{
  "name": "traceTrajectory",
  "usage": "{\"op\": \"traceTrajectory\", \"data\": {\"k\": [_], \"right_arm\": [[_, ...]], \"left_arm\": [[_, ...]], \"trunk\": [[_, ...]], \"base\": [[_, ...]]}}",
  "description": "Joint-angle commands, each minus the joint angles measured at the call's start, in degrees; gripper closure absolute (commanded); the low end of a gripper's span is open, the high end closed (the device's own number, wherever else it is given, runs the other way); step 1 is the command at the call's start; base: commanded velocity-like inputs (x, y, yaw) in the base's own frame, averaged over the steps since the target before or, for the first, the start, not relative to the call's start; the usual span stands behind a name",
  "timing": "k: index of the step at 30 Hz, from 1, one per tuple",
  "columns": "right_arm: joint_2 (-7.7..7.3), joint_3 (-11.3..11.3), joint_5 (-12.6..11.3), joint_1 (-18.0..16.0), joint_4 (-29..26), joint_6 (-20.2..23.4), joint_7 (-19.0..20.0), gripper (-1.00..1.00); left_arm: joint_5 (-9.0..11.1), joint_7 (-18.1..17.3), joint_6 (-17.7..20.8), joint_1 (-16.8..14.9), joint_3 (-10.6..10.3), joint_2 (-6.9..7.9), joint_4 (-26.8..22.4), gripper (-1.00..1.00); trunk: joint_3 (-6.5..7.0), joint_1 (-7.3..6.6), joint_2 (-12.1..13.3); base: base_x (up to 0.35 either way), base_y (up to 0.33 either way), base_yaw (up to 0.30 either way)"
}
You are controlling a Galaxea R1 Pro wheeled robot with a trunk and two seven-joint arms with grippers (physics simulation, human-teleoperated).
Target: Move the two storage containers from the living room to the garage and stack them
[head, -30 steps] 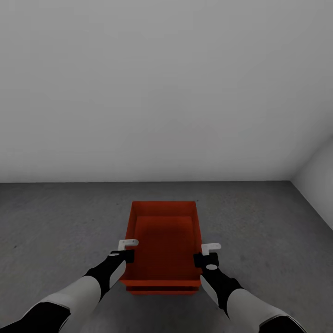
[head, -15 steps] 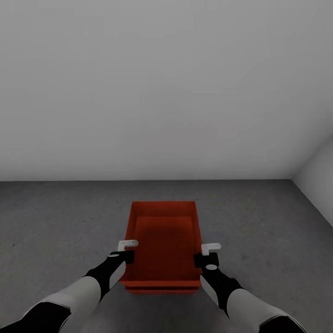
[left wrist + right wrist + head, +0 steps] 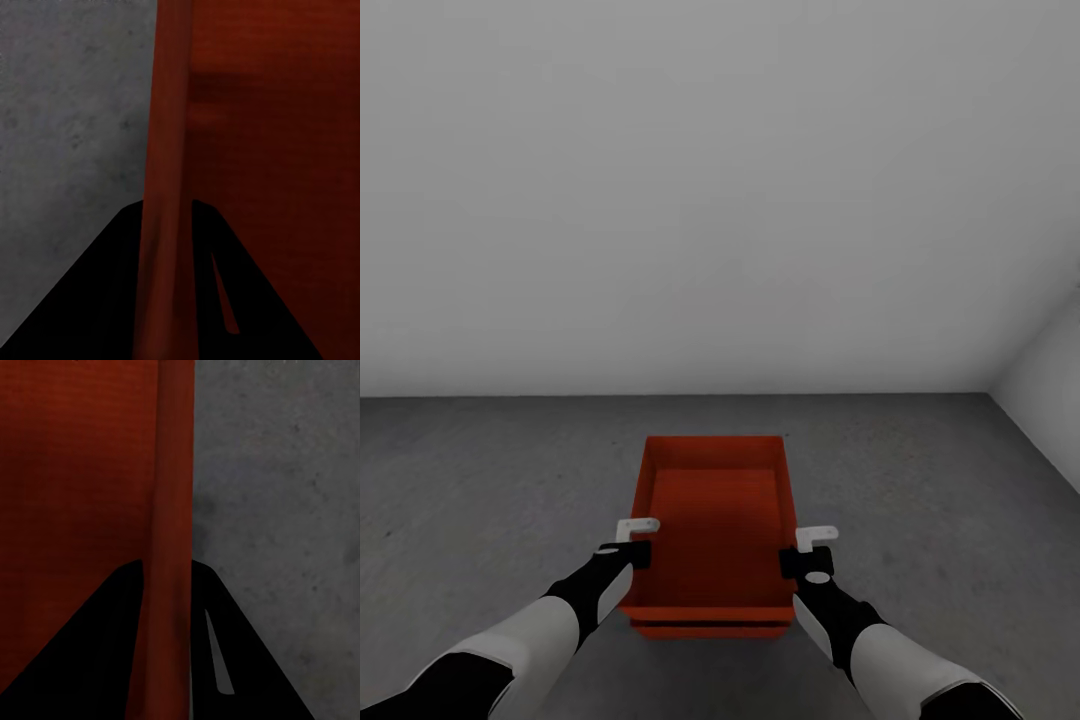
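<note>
Storage containers (image 3: 715,530) stacked on the garage floor (image 3: 480,480), left pincer (image 3: 169,285) and right pincer (image 3: 169,645) each clamped on a side wall, no labels readable

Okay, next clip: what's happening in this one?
The robot is holding a red-orange storage container with both arms over a dark grey concrete floor, facing a plain light grey wall. The left gripper is shut on the left side wall and the right gripper on the right side wall; each wrist view shows the thin wall pinched between the fingers. A second red edge shows just beneath the near rim, possibly the other container.
</note>
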Motion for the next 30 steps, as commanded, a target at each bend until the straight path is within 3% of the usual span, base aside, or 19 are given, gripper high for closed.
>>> {"op": "traceTrajectory", "data": {"k": [1,30], "right_arm": [[0.0,-2.2,-0.62,0.04,0.11,-0.43,-3.67,1.0],[0.1,-2.13,-0.09,0.04,0.16,-0.85,-3.73,1.0]], "left_arm": [[-0.98,4.95,-4.54,0.06,3.18,0.97,0.23,1.0],[-1.19,4.82,-4.54,0.06,3.12,0.98,0.15,1.0]], "trunk": [[-0.06,1.95,0.0],[-0.06,1.95,0.0]], "base": [[0.0,0.0,0.0],[0.0,0.0,0.0]]}}
